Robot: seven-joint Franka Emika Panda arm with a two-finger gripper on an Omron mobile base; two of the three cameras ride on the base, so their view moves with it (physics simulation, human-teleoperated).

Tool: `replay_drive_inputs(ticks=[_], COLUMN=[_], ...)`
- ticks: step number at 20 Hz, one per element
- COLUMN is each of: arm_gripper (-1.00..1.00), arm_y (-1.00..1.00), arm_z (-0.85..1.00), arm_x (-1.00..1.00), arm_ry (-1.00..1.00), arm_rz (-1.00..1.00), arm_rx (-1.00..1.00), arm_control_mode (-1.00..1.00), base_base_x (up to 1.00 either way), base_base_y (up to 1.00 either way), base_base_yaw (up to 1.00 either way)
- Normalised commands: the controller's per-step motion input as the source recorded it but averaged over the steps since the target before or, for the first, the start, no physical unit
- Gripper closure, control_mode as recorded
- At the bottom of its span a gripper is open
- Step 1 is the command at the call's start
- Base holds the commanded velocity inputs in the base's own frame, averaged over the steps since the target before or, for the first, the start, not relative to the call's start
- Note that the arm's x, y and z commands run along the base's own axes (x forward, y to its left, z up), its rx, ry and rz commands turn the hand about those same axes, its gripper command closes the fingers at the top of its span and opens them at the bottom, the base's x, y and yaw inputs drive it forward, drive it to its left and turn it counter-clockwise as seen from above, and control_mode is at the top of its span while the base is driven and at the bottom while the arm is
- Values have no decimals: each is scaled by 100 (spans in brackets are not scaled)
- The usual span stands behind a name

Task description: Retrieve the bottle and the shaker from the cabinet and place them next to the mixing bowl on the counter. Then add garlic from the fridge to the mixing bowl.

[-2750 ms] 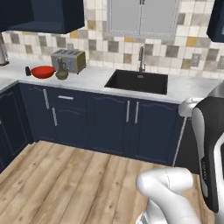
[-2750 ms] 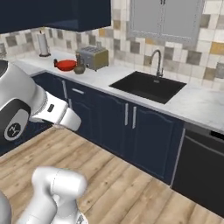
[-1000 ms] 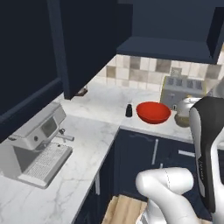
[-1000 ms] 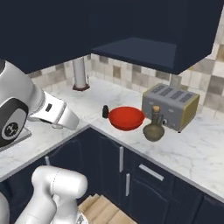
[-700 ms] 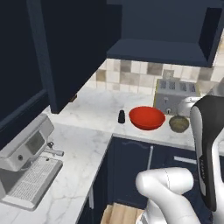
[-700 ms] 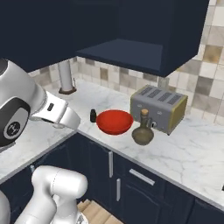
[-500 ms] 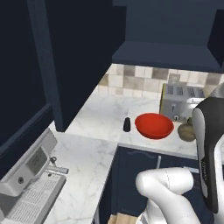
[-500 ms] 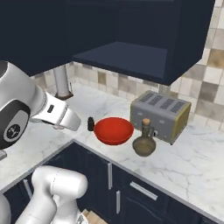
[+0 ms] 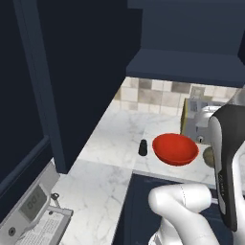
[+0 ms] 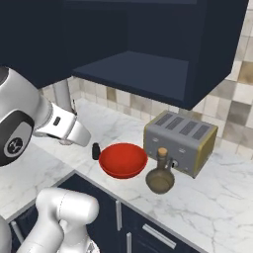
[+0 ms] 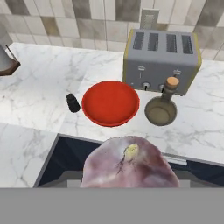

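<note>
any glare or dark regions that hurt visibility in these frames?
Left base view: the cabinet is near-black, detail lost. Right base view: its recess is dim; the mixing bowl shows soft gloss. Hand view: evenly lit; the garlic looms large, slightly soft.

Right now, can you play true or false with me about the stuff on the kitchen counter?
1. The red mixing bowl has nothing in it. True.
2. The little black shaker is inside the bowl. False: it stands on the white counter, right beside the bowl.
3. The brown bottle with the cork stands upright in front of the toaster. True.
4. The bottle is lying on its side. False: it stands up, cork at the top.
5. A whitish-purple garlic sits close to the hand camera, not in the bowl. True.
6. The toaster is bright red. False: it is grey with yellowish sides.
</note>
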Motion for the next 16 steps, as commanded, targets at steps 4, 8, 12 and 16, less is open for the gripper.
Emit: replay_drive_inputs(ticks=[4,8,12,16], arm_gripper=[100,100,100,100], arm_y=[0,0,-11,-19], arm_z=[0,0,0,0], arm_x=[0,0,31,76], arm_ry=[0,0,12,34], arm_rz=[0,0,0,0], arm_rx=[0,0,2,3], arm_control_mode=[100,100,-100,-100], base_base_x=[0,0,5,0], base_base_y=[0,-4,-2,0], base_base_yaw=[0,0,0,0])
